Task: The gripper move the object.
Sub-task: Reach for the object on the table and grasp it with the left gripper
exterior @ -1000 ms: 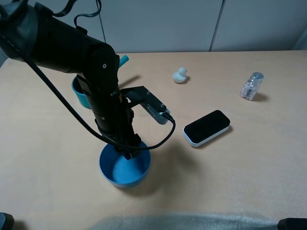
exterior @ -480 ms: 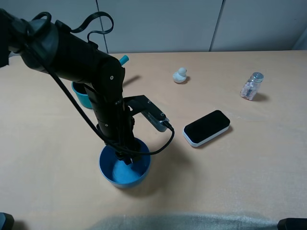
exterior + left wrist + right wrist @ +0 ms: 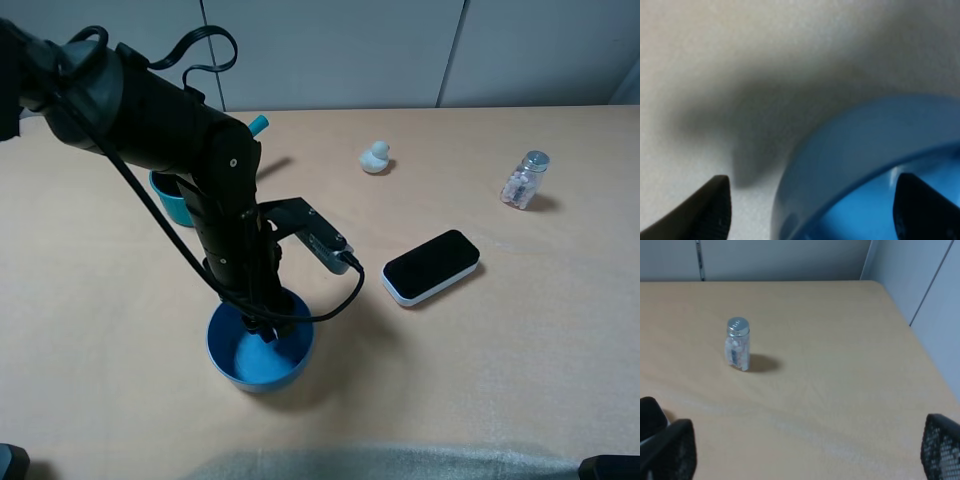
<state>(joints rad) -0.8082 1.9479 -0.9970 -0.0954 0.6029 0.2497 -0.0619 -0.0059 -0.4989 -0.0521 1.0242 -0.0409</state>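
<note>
The medium-blue round bowl (image 3: 260,365) stands near the table's front left. My left gripper (image 3: 265,330) points down at the bowl's far rim, and its arm carries a small grey box (image 3: 325,240). In the left wrist view the gripper (image 3: 815,210) is open and straddles the bowl's wall (image 3: 865,145). One fingertip (image 3: 715,210) is outside and the other is inside; no clamping shows. My right gripper (image 3: 805,450) is open and empty, away from the bowl.
A teal saucepan (image 3: 170,195) stands behind the left arm, largely hidden by it. A white duck figure (image 3: 376,157) is at the back centre. A black-and-white device (image 3: 430,266) lies right of the bowl. A small glass jar (image 3: 524,180) stands far right and also shows in the right wrist view (image 3: 738,343).
Over the last second the left arm has shifted and lowered its gripper a little further at the bowl's rim. In the last half second almost nothing moved. The bowl has stayed in place.
</note>
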